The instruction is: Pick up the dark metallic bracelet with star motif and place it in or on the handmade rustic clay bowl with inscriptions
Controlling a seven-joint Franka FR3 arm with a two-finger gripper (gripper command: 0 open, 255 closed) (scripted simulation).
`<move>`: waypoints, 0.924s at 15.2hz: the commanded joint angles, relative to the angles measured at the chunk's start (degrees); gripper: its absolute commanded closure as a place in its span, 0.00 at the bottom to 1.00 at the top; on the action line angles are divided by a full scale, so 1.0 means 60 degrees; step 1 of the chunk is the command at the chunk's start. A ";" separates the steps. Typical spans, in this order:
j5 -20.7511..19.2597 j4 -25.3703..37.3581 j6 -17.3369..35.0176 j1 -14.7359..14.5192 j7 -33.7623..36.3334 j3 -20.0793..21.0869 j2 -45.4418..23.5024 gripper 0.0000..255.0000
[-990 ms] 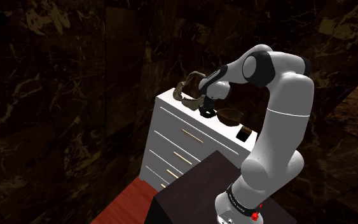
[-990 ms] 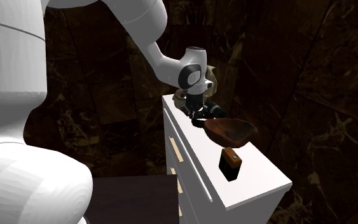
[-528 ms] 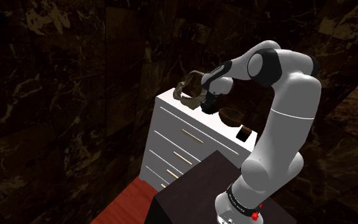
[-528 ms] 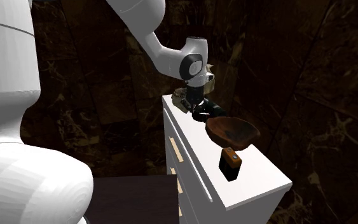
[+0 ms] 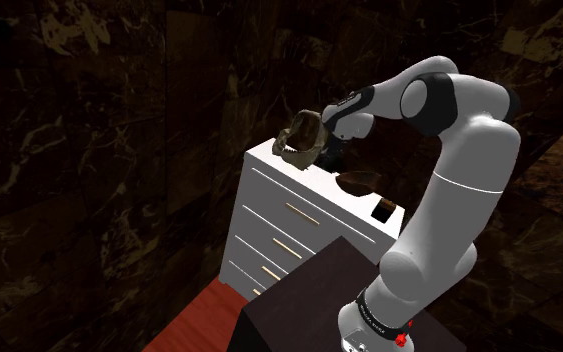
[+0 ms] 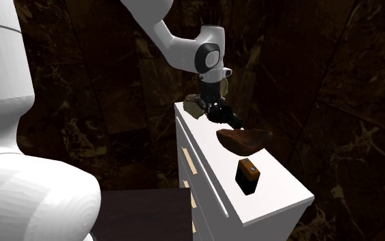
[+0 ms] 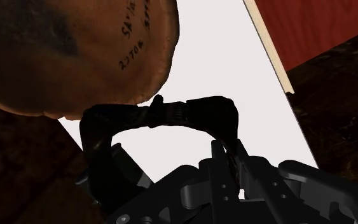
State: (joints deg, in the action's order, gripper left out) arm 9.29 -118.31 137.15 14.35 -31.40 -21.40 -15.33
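Black is the colour of my tool (image 7: 227, 150), and it is clamped on the bracelet (image 7: 171, 113), with the two fingers (image 7: 217, 156) pressed close on one end of the dark band. The rest of the bracelet sticks out past my fingers as a loop, and I can see the white surface (image 7: 215, 57) through it. The brown bowl (image 7: 63, 57) is just beside the loop, with small dark writing on its side. The far edge of the loop meets the edge of the bowl, but I cannot tell if they touch. In the second exterior view my tool (image 6: 215, 108) points down over the back end of the surface (image 6: 280, 185), and the bracelet (image 6: 230, 119) hangs from it just behind the bowl (image 6: 244, 140). A small dark box (image 6: 248, 174) stands on the surface nearer the camera, apart from the bowl. A lumpy tan thing (image 6: 193, 106) sits at the far corner, close to my tool. In the shoulder view my white arm (image 5: 459, 180) bends over from the stand (image 5: 299, 300) to the white dresser (image 5: 279, 230), which has drawers with pale handles. There the bowl (image 5: 361, 181) sits between the tan thing (image 5: 302, 135) and the box (image 5: 384, 211). The floor (image 5: 194, 320) beside the dresser is red.
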 commanded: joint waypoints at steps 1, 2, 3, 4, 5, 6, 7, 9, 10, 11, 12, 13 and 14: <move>-0.0112 0.0088 -0.0227 -0.0047 0.0099 -0.0035 0.0169 1.00; -0.0161 0.0126 -0.0337 -0.0060 0.0134 -0.0053 0.0248 1.00; -0.0210 0.0166 -0.0447 -0.0073 0.0167 -0.0070 0.0324 1.00; -0.0257 0.0208 -0.0558 -0.0086 0.0200 -0.0085 0.0399 1.00; -0.0303 0.0253 -0.0669 -0.0097 0.0233 -0.0100 0.0473 1.00; -0.0348 0.0299 -0.0781 -0.0108 0.0264 -0.0113 0.0545 1.00; -0.0392 0.0348 -0.0894 -0.0118 0.0295 -0.0126 0.0615 1.00; -0.0475 0.0452 -0.1121 -0.0137 0.0353 -0.0148 0.0750 1.00; -0.0515 0.0507 -0.1235 -0.0145 0.0381 -0.0158 0.0816 1.00; -0.0553 0.0564 -0.1350 -0.0153 0.0408 -0.0167 0.0879 1.00; -0.0590 0.0624 -0.1465 -0.0160 0.0434 -0.0175 0.0940 1.00; -0.0625 0.0685 -0.1581 -0.0168 0.0459 -0.0183 0.1000 1.00; -0.0659 0.0749 -0.1697 -0.0174 0.0483 -0.0190 0.1058 1.00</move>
State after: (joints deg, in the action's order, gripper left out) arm 5.62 -114.03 127.67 13.38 -28.71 -22.48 -9.51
